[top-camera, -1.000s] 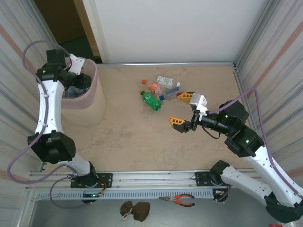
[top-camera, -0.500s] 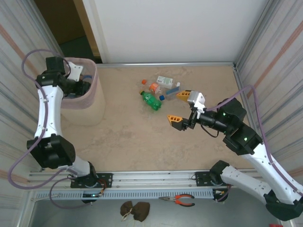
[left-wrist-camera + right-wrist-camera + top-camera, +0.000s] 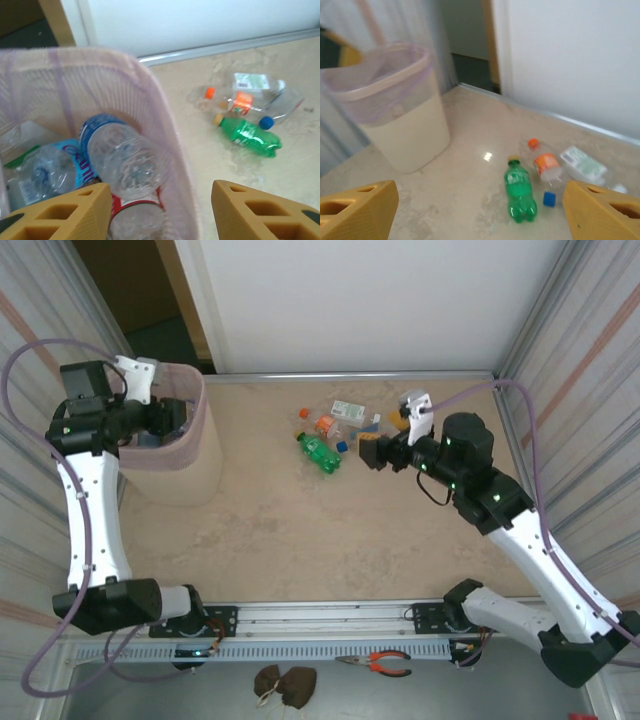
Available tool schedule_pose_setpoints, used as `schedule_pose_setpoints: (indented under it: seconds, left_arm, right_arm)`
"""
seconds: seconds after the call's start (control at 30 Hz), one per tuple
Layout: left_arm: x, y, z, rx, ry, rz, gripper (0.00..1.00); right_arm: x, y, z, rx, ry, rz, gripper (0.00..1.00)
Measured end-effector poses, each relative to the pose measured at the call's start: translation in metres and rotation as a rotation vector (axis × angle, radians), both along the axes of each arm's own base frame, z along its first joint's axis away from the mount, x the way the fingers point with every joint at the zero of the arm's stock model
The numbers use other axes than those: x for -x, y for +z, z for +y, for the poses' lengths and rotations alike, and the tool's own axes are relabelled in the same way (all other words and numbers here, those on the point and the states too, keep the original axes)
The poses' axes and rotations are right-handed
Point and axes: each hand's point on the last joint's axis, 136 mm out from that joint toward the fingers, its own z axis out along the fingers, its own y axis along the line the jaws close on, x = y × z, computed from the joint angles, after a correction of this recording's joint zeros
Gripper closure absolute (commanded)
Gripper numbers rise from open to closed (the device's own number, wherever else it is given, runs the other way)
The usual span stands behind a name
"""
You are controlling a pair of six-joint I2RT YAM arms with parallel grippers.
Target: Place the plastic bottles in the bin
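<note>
The pale-pink bin [image 3: 196, 416] stands at the far left. Inside it lie several plastic bottles, among them a clear one with a blue label [image 3: 120, 160] and one with a red label [image 3: 136, 211]. My left gripper [image 3: 157, 216] hangs open above the bin's right wall [image 3: 167, 130], holding nothing. On the table lie a green bottle [image 3: 319, 452] [image 3: 520, 197], a clear orange-labelled bottle [image 3: 325, 425] [image 3: 546, 162] and a white-labelled bottle [image 3: 350, 410] [image 3: 582, 165]. My right gripper [image 3: 383, 438] [image 3: 480, 215] is open just right of this group, pointing at it, holding nothing.
A blue-capped clear bottle [image 3: 549, 199] lies beside the green bottle. A white wall [image 3: 350, 300] closes the back, with a metal rail along its foot, and panels line both sides. Bare tabletop [image 3: 300, 530] stretches between the bin and the bottles.
My left gripper's jaws have widened and it has risen over the bin. My right gripper has swung from mid-table up toward the loose bottles.
</note>
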Motion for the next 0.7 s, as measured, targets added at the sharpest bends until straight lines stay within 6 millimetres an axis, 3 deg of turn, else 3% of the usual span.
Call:
schedule_pose_setpoints:
  seconds: [0.13, 0.33, 0.5, 0.7]
  left_arm:
    - [0.009, 0.016, -0.017, 0.067, -0.066, -0.069, 0.44]
    - [0.024, 0.027, -0.044, 0.198, -0.175, -0.141, 0.44]
    - [0.040, 0.020, -0.075, 0.285, -0.280, -0.158, 0.43]
    - [0.057, 0.004, -0.120, 0.346, -0.414, -0.129, 0.43]
  right_arm:
    - [-0.031, -0.024, -0.016, -0.035, -0.122, 0.148, 0.19]
    - [-0.060, -0.063, -0.036, -0.065, -0.262, 0.340, 0.21]
    - [-0.085, -0.093, -0.049, -0.065, -0.355, 0.463, 0.22]
    - [-0.120, -0.126, -0.039, -0.025, -0.400, 0.598, 0.22]
